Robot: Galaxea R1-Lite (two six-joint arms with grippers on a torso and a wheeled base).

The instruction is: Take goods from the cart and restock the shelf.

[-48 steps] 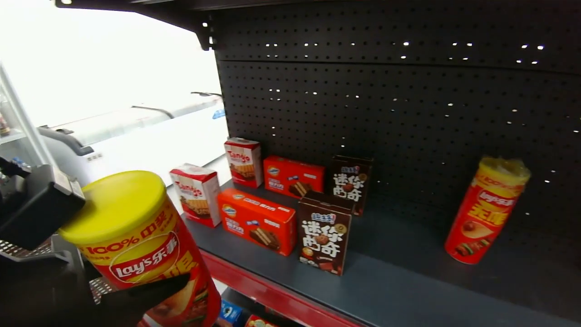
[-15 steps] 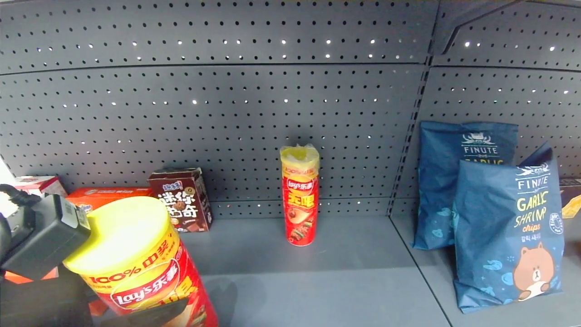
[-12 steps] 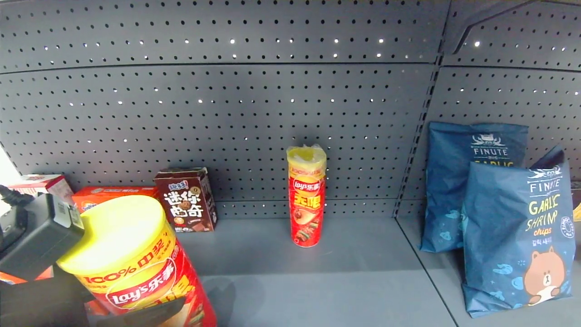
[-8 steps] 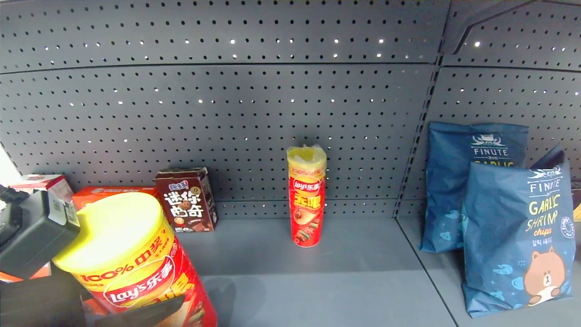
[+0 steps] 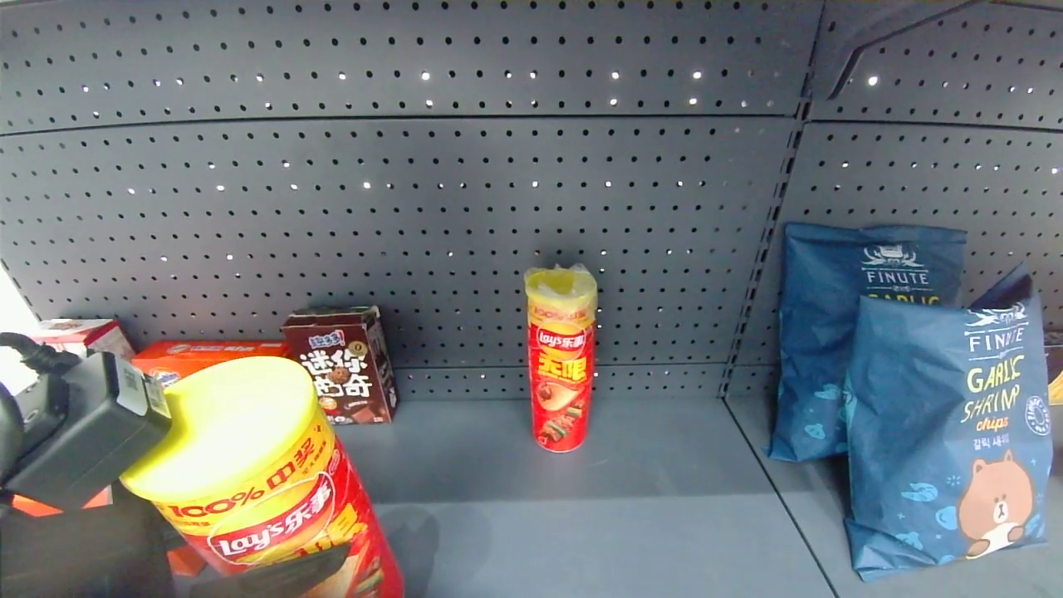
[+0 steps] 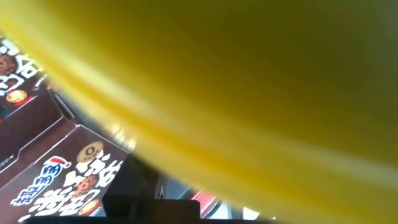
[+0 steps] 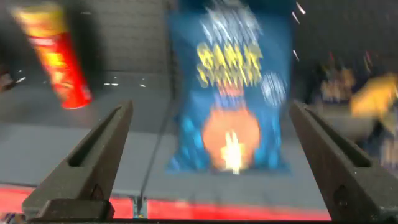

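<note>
Canister of chips (image 5: pixel 266 507), red with a yellow lid, is clamped in the left tool (image 5: pixel 241 552) at the near left of the head view. It is slightly tilted, above the front of the grey shelf (image 5: pixel 631 507). One black finger (image 5: pixel 274 571) crosses its lower label. From the left wrist the yellow lid (image 6: pixel 249 74) looms close, with brown boxes (image 6: pixel 56 186) beyond it. The right tool (image 7: pixel 217 162) hangs before the shelf, its two fingers spread wide with nothing between them, facing the front blue bag (image 7: pixel 230 93). Farther in, an orange box (image 5: pixel 195 359) and a white-and-red box (image 5: pixel 79 334) stand at the left. An upright brown box (image 5: pixel 342 365) is just beside the orange one. A second red can (image 5: pixel 561 357) stands upright alone mid-shelf, close to the perforated back panel (image 5: pixel 415 208). At right, the front blue bag overlaps a rear blue bag (image 5: pixel 864 332) leaning on the panel.
</note>
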